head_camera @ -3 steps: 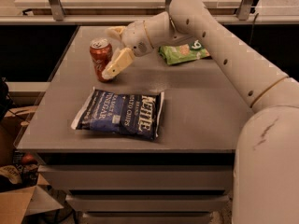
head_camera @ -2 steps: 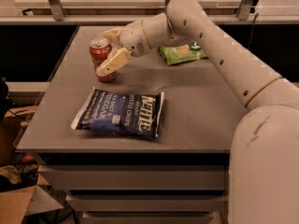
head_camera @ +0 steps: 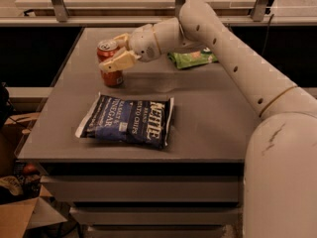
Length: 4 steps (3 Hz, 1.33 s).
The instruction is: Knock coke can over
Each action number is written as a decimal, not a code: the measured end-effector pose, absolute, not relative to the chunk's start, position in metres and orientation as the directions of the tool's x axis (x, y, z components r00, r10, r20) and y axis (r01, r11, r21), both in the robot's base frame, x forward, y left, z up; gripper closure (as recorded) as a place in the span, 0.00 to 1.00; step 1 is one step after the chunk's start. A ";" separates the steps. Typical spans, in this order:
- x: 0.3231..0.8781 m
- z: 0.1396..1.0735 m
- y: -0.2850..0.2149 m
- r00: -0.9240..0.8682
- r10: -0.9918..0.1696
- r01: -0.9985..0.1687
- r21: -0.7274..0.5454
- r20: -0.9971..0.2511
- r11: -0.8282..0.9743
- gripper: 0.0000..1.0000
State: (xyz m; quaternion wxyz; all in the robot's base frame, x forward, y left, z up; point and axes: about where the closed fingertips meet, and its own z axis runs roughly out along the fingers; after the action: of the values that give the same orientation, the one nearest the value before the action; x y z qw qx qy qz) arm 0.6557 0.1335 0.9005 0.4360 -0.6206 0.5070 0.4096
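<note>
The claw (head_camera: 118,49), fingers (head_camera: 119,61) closing, straddled the small red cylindrical metal soda can (head_camera: 112,74) (upright, far-left on the grey table (head_camera: 208,113)); it stood steady, needing the grip to close next.

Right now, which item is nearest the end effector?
The small red metal soda can, upright at the closing end effector; the dark blue chip bag and green snack bag lie apart.

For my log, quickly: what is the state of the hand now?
Hand: closing around the upright coke can.
</note>
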 end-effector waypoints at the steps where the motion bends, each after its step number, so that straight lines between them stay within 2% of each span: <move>1: 0.659 0.900 0.116 0.140 -0.302 -0.990 -0.124 -0.943 -0.071 0.87; 2: 0.662 0.907 0.093 0.163 -0.390 -0.986 -0.161 -0.906 -0.039 1.00; 3: 0.663 0.918 0.076 0.201 -0.510 -0.976 -0.213 -0.837 -0.034 1.00; 4: 0.663 0.926 0.066 0.245 -0.654 -0.960 -0.273 -0.716 -0.061 1.00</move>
State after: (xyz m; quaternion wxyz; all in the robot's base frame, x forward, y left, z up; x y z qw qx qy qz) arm 0.6625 0.0655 0.9258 0.3680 -0.6980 0.5780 0.2081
